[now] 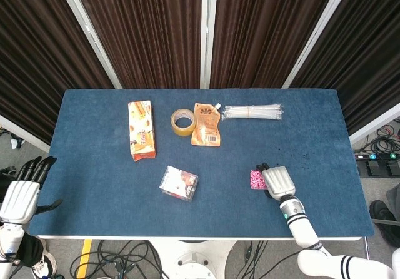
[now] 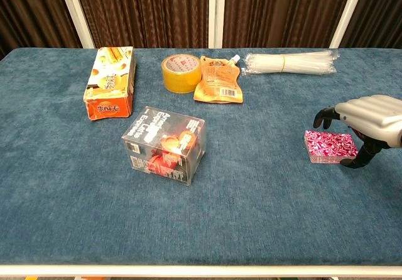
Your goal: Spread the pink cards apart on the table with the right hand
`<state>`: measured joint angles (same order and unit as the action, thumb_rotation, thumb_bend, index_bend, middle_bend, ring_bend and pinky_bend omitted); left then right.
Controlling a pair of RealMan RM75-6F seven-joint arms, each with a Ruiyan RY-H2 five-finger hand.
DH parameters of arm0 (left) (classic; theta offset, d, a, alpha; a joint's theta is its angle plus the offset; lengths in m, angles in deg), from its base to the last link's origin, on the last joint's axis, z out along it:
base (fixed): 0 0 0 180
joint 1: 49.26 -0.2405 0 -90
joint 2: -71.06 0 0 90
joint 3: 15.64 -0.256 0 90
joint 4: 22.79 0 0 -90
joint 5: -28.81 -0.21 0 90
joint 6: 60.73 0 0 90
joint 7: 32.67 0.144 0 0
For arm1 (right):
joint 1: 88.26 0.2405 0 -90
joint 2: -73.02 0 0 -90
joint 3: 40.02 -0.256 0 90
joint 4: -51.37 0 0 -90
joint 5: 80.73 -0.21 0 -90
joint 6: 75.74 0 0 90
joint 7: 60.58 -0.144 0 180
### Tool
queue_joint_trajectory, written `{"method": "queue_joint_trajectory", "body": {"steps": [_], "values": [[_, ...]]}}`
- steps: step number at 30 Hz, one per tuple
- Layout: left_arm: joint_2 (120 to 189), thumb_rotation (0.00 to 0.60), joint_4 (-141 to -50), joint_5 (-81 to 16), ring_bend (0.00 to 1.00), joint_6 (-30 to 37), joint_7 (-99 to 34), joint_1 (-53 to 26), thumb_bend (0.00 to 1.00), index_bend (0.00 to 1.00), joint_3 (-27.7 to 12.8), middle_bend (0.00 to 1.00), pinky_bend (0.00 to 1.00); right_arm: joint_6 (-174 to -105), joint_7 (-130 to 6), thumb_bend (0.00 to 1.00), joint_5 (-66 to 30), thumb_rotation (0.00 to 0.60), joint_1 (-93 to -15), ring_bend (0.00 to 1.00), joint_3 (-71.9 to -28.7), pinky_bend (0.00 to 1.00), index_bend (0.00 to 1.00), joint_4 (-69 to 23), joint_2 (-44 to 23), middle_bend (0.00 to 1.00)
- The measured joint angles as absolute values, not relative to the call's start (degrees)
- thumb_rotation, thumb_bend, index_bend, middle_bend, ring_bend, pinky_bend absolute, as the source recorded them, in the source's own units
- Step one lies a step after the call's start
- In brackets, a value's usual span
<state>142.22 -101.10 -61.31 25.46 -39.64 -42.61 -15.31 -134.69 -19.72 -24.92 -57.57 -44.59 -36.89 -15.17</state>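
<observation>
right hand (image 2: 367, 120) fingers spread, arched over stacked pink patterned cards (image 2: 328, 146), holding nothing; cards likely thin, slippery; press top, sweep sideways.

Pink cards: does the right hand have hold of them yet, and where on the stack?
Cannot be told. The right hand arches over the pink cards, thumb at the near right edge, fingers past the far edge, but contact is unclear. The left hand holds nothing.

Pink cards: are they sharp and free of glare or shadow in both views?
Chest view: pink cards are sharp, evenly lit, no glare; the right robot hand covers their far right edge. Head view: small, right edge hidden under the hand.
</observation>
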Motion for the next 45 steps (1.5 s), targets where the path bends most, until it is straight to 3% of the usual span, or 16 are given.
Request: {"method": "queue_joint_trajectory", "body": {"steps": [45], "values": [[142.5, 0.600, -100.5, -61.1, 0.00, 25.4, -40.2, -42.9, 0.00, 0.07, -15.4, 0.07, 0.10, -136.4, -19.9, 0.19, -26.3, 0.600, -55.6, 0.76, -42.9, 0.85, 0.30, -35.4, -16.8, 0.34]]}}
